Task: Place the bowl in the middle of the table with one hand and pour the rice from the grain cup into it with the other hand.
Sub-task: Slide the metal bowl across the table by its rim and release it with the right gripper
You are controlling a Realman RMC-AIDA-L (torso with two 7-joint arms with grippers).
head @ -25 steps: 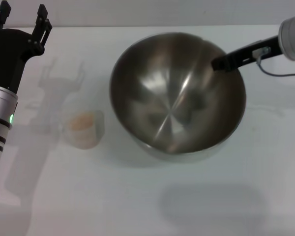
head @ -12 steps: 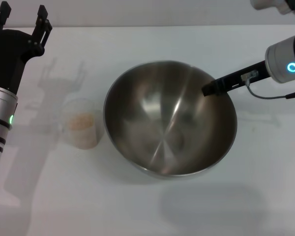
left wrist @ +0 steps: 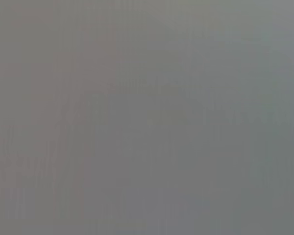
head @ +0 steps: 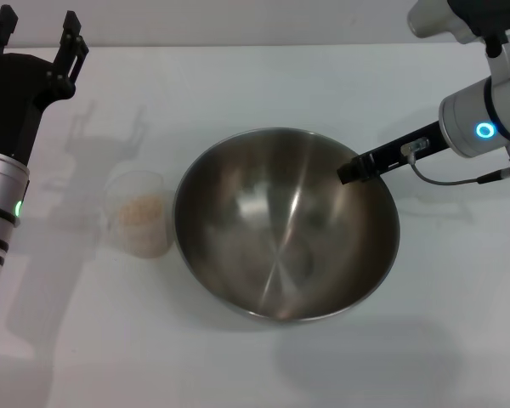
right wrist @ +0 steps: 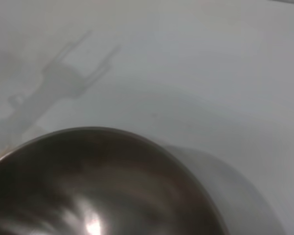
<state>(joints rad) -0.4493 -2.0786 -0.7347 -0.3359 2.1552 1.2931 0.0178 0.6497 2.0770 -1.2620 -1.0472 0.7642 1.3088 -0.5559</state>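
The steel bowl (head: 285, 234) is near the middle of the white table (head: 238, 85). It is empty, and its rim is close beside the grain cup. My right gripper (head: 350, 172) is shut on the bowl's far right rim, one black finger reaching inside. I cannot tell whether the bowl rests on the table. The right wrist view shows the bowl's inside (right wrist: 103, 186). The clear grain cup (head: 140, 214) stands upright left of the bowl with rice (head: 143, 208) in it. My left gripper (head: 36, 30) is open and empty at the far left, behind the cup.
The table (right wrist: 210, 73) stretches bare behind the bowl, with only the left gripper's shadow on it. The left wrist view is a plain grey blur.
My right gripper has brought the bowl toward the near side and a little left, closer to the cup. The left arm and the cup have not moved.
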